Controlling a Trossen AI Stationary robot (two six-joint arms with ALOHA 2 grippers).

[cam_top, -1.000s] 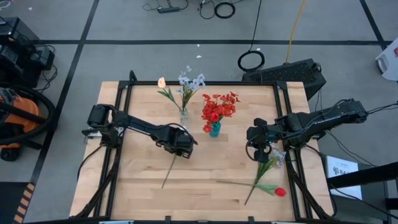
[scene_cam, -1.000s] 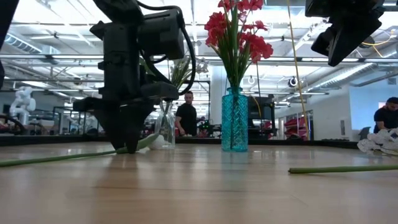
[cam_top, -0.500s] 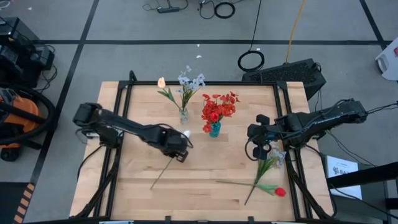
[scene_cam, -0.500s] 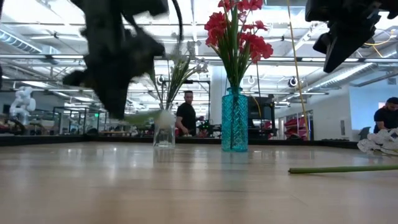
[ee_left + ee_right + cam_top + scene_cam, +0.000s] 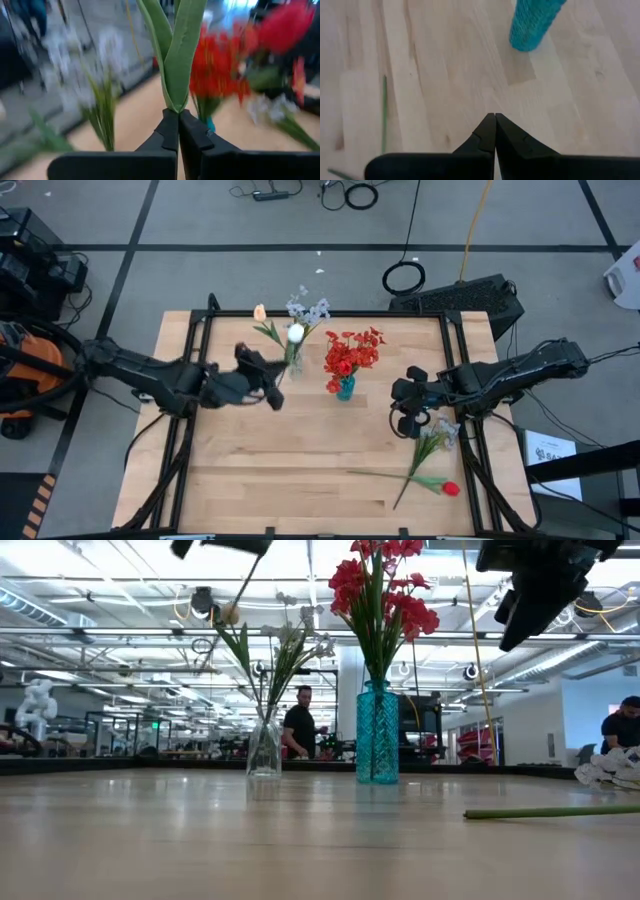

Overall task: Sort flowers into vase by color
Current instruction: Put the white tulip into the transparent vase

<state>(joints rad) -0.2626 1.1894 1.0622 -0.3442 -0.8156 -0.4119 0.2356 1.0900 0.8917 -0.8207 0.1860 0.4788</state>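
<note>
My left gripper (image 5: 272, 372) is raised beside the clear vase (image 5: 295, 366) and is shut on a white-blossomed flower (image 5: 295, 333). That vase (image 5: 264, 745) holds pale lavender-white sprays and a peach tulip bud (image 5: 260, 312). The teal vase (image 5: 345, 388) holds red blossoms (image 5: 352, 352). A red bud flower (image 5: 450, 488) and a pale spray (image 5: 432, 442) lie flat on the table at the near right. My right gripper (image 5: 405, 422) hangs shut above the table right of the teal vase, holding nothing. My left gripper pinches the flower between its two fingers at the base of its two green leaves (image 5: 172, 102). The leaves (image 5: 175, 55) stand out past the fingertips toward the blossom. The flower is lifted clear of the table, and a thin stem (image 5: 225, 610) slants down below the gripper.
Dark metal rails (image 5: 200, 350) run along the table's left and right sides. A loose green stem (image 5: 550, 811) lies along the near right of the table. Bare wood (image 5: 300, 450) fills the near middle. People stand in the room beyond the far edge.
My left gripper has taken the white flower off the table and carried it up and toward the far edge, to the clear vase, turning as it went. The flower, which lay flat with its stem toward the near edge, is now lifted clear, its blossom over the vase.
</note>
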